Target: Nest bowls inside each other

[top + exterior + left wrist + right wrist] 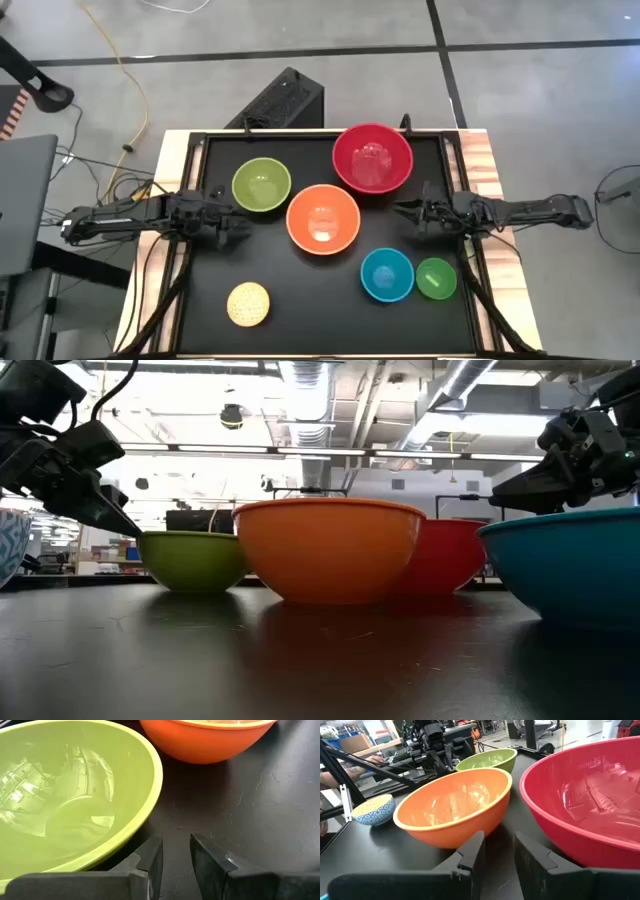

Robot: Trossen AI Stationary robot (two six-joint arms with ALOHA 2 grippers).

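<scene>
Six bowls stand apart on the black table top [310,300], each on its base: red [372,158] at the far side, lime green [261,185], orange [323,219] in the middle, blue [387,274], small green [436,278], and pale yellow patterned [248,304] near the front. My left gripper [242,228] hovers just on the near side of the lime green bowl [60,795], its fingers a little apart with nothing between them. My right gripper [401,211] stands between the red bowl [590,805] and the orange bowl [455,810], also slightly open with nothing between its fingers.
A black box [285,100] sits beyond the table's far edge. Wooden strips [485,160] border the black top on both sides. Cables [120,70] lie on the floor at the left. Bare table top [310,300] shows between the pale yellow and blue bowls.
</scene>
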